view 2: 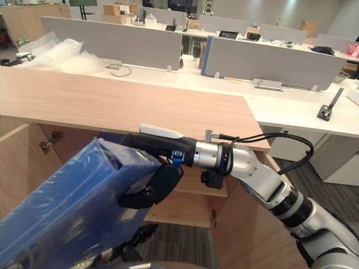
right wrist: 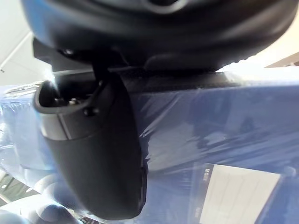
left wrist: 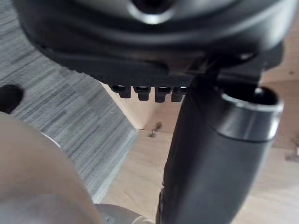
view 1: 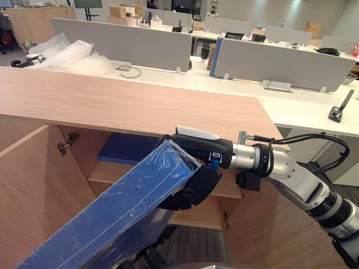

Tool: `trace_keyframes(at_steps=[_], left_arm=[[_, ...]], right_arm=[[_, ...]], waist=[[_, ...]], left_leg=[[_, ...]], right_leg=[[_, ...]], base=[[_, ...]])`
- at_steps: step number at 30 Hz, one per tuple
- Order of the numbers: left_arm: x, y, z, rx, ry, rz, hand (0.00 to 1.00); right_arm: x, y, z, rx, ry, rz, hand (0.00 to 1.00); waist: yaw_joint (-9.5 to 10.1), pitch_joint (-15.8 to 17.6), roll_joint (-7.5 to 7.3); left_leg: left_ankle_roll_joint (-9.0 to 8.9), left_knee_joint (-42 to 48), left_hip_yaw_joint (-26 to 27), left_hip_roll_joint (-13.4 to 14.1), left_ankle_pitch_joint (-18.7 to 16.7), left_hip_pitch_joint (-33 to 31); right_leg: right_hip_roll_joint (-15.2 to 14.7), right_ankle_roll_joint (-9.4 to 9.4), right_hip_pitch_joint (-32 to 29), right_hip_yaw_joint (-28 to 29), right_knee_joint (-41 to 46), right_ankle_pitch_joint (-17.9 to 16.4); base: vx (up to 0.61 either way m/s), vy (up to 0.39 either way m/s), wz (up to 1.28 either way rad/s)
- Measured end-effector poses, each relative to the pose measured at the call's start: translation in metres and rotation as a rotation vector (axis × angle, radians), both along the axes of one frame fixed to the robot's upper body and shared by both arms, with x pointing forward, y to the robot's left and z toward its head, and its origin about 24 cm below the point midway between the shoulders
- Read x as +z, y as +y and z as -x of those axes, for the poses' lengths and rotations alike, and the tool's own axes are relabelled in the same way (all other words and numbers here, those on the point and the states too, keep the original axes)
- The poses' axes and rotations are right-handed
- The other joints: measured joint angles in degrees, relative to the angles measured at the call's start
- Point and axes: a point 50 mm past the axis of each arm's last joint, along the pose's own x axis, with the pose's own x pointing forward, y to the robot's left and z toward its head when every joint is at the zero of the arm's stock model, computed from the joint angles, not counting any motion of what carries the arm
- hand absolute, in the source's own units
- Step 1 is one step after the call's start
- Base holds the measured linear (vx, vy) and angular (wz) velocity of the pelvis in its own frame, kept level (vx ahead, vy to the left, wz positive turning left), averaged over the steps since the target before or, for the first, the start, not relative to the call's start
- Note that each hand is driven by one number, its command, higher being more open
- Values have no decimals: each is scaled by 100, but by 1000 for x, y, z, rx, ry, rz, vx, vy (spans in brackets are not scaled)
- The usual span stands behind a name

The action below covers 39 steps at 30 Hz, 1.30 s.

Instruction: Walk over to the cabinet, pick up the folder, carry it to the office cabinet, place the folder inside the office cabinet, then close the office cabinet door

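Right robot hand point(view 1: 195, 186) curled round blue film-wrapped folder point(view 1: 112, 218); slick wrap may slip, or corner catch wooden cabinet shelf point(view 1: 106, 174).

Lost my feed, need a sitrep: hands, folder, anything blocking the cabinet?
Right robot hand shut on folder, tilted at cabinet opening. Left robot hand low beside cabinet. Second folder on shelf; door open.

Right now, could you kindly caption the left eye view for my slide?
Right hand holds a plastic-wrapped blue folder before the open office cabinet.
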Motion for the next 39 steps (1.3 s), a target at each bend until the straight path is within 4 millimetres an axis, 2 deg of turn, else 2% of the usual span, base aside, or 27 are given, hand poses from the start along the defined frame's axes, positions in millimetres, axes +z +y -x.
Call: trace_keyframes(at_steps=[4,8,9,11,12,13,16,18,22,25,27,28,30,33,35,36,37,39], left_arm=[[-16,20,10,231,31,-82,100],[-26,33,25,330,71,-181,100],[-28,36,29,344,83,-203,100],[-32,41,35,426,94,-233,100],[-32,41,36,444,95,-237,100],[-34,42,37,479,97,-253,100],[-35,41,37,530,88,-260,100],[-36,38,37,555,82,-259,100],[-35,33,28,557,53,-266,100],[-35,32,26,604,42,-263,100],[-36,29,25,640,36,-255,100],[-36,28,25,641,36,-255,100],[-36,25,24,656,30,-251,100],[-34,24,21,671,12,-254,100],[-34,23,19,737,7,-238,100],[-33,23,18,763,4,-226,100],[-31,21,15,851,-8,-181,100],[-31,16,14,933,-9,-139,100]], right_arm=[[-10,-1,4,-71,-124,57,0],[-34,-3,8,-86,-86,103,0],[-43,-1,7,-90,-68,127,0],[-78,3,3,-119,-31,231,0],[-88,3,1,-131,-12,263,0],[-115,1,-5,-171,24,358,0],[-158,-12,-19,-282,87,520,0],[-181,-26,-28,-380,127,613,0],[-205,-49,-44,-593,246,645,0],[-216,-68,-58,-862,424,508,0],[-221,-85,-64,-1107,628,248,0],[-221,-86,-65,-1126,646,221,0],[-223,-97,-71,-1326,858,-121,0],[-219,-104,-78,-1419,1008,-380,0],[-212,-102,-87,-1437,1159,-678,0],[-209,-98,-91,-1423,1198,-760,0],[-195,-93,-103,-1376,1274,-975,0],[-184,-85,-112,-1319,1351,-1146,0]], waist=[[19,38,-2],[37,103,50],[36,118,66],[76,166,87],[106,175,89],[149,217,98],[204,344,166],[259,463,265],[262,678,449],[266,844,589],[296,913,646],[298,917,651],[298,989,704],[306,1121,722],[358,1274,722],[398,1319,722],[549,1425,740],[680,1485,813]], left_leg=[[-19,0,-2,24,-14,-1],[-51,0,-2,68,-16,4],[-58,0,-1,82,-15,4],[-83,0,-3,120,-6,3],[-87,0,-3,127,-4,3],[-100,0,-13,136,-5,1],[-102,1,-40,124,-4,-4],[-108,2,-39,100,-10,-9],[-97,5,-38,84,-6,-79],[-94,32,-56,66,-8,-145],[-91,34,-82,36,-25,-187],[-90,34,-84,34,-27,-189],[-67,35,-90,-6,-55,-195],[-56,36,-90,-31,-63,-204],[-18,134,-45,-38,-117,-347],[-9,262,-15,-31,-195,-459],[43,892,95,63,-520,-908],[73,1548,142,147,-881,-1231]], right_leg=[[50,-36,9,0,-22,-1],[90,-72,8,10,-23,-5],[103,-80,5,15,-23,-3],[139,-101,3,16,-25,4],[146,-105,2,16,-26,6],[161,-112,8,6,-32,9],[152,-106,18,-17,-34,10],[128,-96,15,-18,-36,11],[115,-76,-53,-18,-41,19],[108,-56,-85,-39,-66,31],[90,-37,-98,-66,-97,20],[89,-35,-97,-69,-100,18],[74,-2,-94,-76,-106,-1],[46,24,-95,-77,-99,-13],[-7,54,-228,-39,-52,-6],[-15,62,-323,-6,-9,-4],[-29,129,-598,33,121,28],[-36,155,-726,-25,260,9]], base=[[0,0,0],[0,0,0],[0,0,0],[0,0,0],[0,0,0],[-11,-16,4],[-9,-5,4],[0,0,0],[0,0,0],[46,5,4],[61,5,8],[63,1,5],[54,-2,3],[11,3,0],[-29,50,-8],[-76,59,-34],[-69,45,-40],[-30,43,-30]])
